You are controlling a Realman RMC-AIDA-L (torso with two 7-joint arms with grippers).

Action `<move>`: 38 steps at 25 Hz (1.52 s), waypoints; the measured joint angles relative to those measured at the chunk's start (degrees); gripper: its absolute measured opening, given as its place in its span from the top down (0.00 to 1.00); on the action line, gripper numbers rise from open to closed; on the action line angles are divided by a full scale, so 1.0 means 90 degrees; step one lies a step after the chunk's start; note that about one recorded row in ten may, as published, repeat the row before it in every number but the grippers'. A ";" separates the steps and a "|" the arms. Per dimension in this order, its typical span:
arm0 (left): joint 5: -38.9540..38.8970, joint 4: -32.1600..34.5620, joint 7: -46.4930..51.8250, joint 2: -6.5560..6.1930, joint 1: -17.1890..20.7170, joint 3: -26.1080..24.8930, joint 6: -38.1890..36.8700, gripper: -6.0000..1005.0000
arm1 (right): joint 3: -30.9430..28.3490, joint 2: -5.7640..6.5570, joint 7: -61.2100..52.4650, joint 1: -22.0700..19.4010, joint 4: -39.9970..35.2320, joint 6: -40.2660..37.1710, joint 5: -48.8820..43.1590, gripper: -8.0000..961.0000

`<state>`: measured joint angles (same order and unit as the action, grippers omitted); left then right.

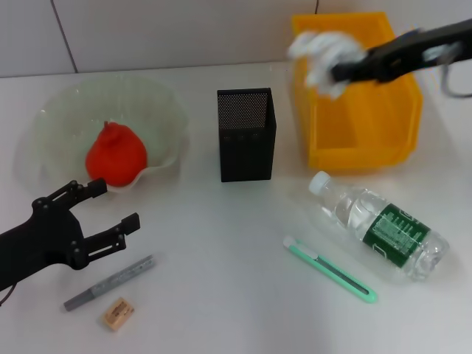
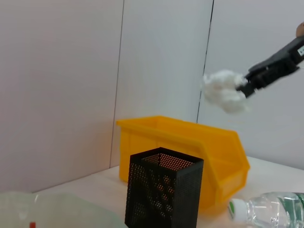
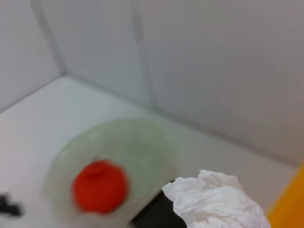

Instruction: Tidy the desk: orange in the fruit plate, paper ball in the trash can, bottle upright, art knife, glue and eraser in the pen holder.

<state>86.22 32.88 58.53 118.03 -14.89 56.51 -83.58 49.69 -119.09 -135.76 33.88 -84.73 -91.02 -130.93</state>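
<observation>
Head view: one white desk [image 1: 221, 295] backed by a pale panelled wall [image 1: 184, 29], with one black mesh pen holder [image 1: 247, 134] near its centre as landmark. Right of the holder sits one yellow bin [image 1: 361, 125]; above its open top the right gripper [image 1: 341, 72] is clenched on one white paper ball [image 1: 322, 57], held clear of the bin's rim. Left of the holder lies one translucent fruit plate [image 1: 158, 118] containing one orange [image 1: 116, 156]. In front of the holder and to its right, one clear bottle [image 1: 383, 232] with a green label lies on its side, and one green art knife [image 1: 330, 269] lies just beside it. In front of the holder and to its left, the left gripper [image 1: 110, 214] hovers with fingers spread, grasping nothing, above one grey glue stick [image 1: 109, 282] and one small eraser [image 1: 118, 313]. The left wrist view alone shows the paper ball [image 2: 224, 90] raised well above the bin [image 2: 190, 152], level with the wall panels. The right wrist view alone shows the ball [image 3: 216, 202] from close behind, with the orange [image 3: 99, 186] in the plate [image 3: 142, 142] beyond it.
</observation>
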 joint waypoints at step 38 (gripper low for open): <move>0.0168 -0.0006 0.0044 0.0006 -0.0046 0.0011 -0.0004 0.14 | -0.0365 0.0024 -0.0298 -0.0040 0.0135 0.0821 -0.1232 0.19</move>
<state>87.73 32.82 58.92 118.08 -15.30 56.61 -83.61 46.40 -118.88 -138.44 33.52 -83.51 -83.63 -142.02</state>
